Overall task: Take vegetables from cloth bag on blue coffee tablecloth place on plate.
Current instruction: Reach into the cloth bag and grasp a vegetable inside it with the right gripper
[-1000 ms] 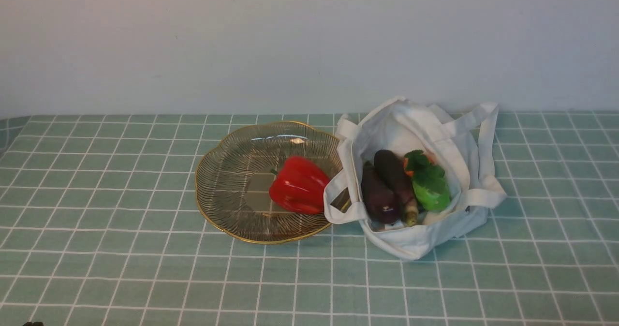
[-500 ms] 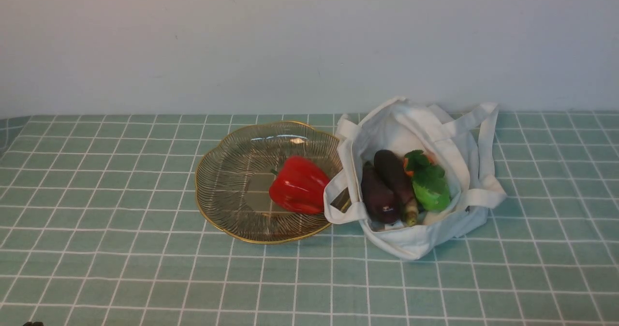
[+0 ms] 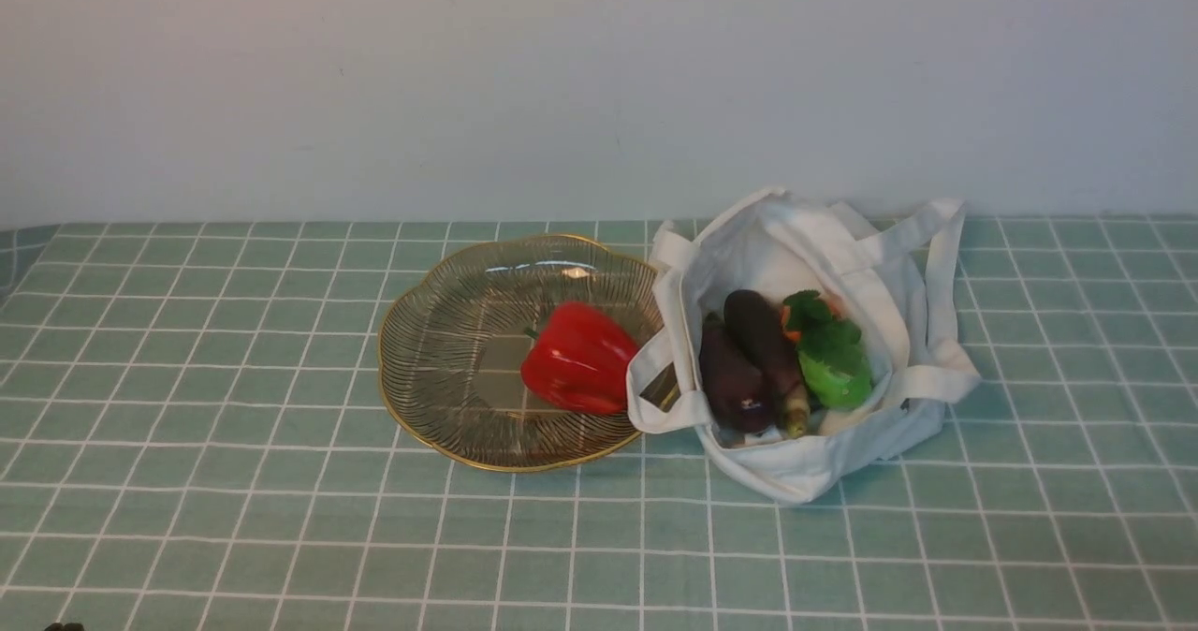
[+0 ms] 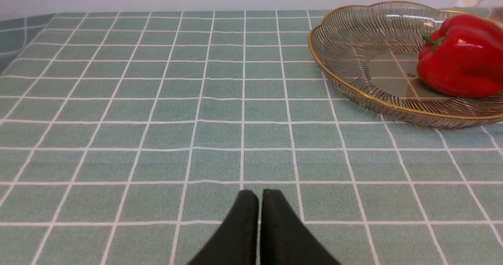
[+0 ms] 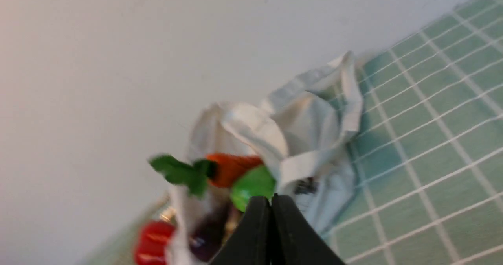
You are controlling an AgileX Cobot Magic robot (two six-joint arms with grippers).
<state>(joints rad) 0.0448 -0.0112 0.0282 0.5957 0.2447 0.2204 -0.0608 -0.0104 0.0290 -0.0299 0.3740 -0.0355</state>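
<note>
- Because the vegetables (image 3: pixel 760 336) lie inside the cloth bag (image 3: pixel 814 472), which sits right of the middle of the blue coffee tablecloth (image 3: pixel 234 519) and nearer its far edge than its near one, the right arm is judged the nearer one for the coming pick.
- Seen from the blurred right wrist view, the bag's open mouth lies ahead of the right gripper (image 5: pixel 270 200) and apart from it. Its jaws are pressed together with nothing between them.
- Two dark eggplants (image 3: pixel 735 383) lie side by side, their long axes running roughly from the far edge toward the near edge. One shows a pale stem at its near end, so a grasp across the short width looks likely.
- Beside them, toward the right edge, sit the green lumpy vegetable (image 3: pixel 836 380) and the carrot (image 5: pixel 232 168), which is mostly hidden in the front view under its leafy top (image 3: pixel 812 315).
- All of them look glossy, smooth and rigid. The bag is soft white fabric, slumped, with wide straps flopping outward.
- The plate (image 3: pixel 487 462), ribbed clear glass with a wavy gold rim, touches the bag's left side, where one strap loop laps its rim. It holds a red pepper (image 3: pixel 578 358).
- The left gripper (image 4: pixel 259 196) hangs low over bare cloth, jaws closed and empty.
</note>
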